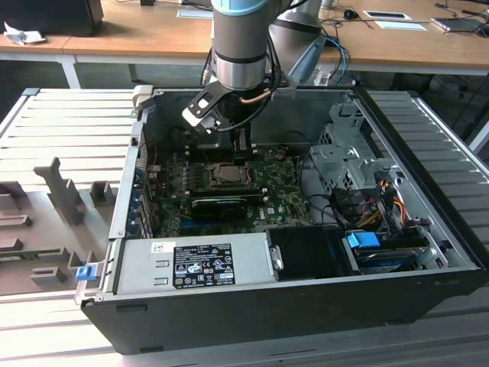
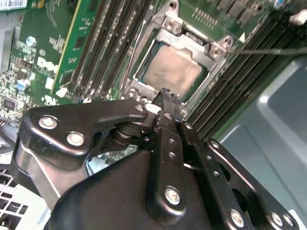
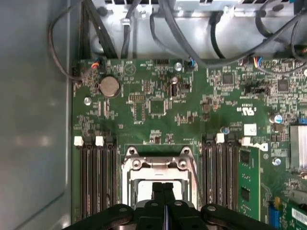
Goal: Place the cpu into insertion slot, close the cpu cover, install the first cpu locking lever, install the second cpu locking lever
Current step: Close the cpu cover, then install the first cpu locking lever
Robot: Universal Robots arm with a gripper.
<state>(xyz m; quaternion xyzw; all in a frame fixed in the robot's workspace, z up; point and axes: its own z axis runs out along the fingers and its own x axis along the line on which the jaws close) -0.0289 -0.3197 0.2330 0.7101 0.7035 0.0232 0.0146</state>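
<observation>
End effector: the black two-finger end effector (image 2: 165, 95) has its fingers pressed together with nothing between them. It hangs near the middle of the exterior view (image 1: 243, 153), tips at the socket's edge; I cannot tell whether they touch it.
CPU: the small square silver-topped cpu (image 2: 173, 73) lies flat in the socket.
Cover: the thin grey metal cpu cover frame (image 3: 158, 164) lies down around the chip.
Rod: a thin grey metal rod (image 2: 273, 50) reaches out from one socket corner.
Surroundings: black memory slots (image 3: 96, 177) flank the socket on the green motherboard (image 3: 158, 105). Black cables (image 3: 192, 33) run along the board's edge.
</observation>
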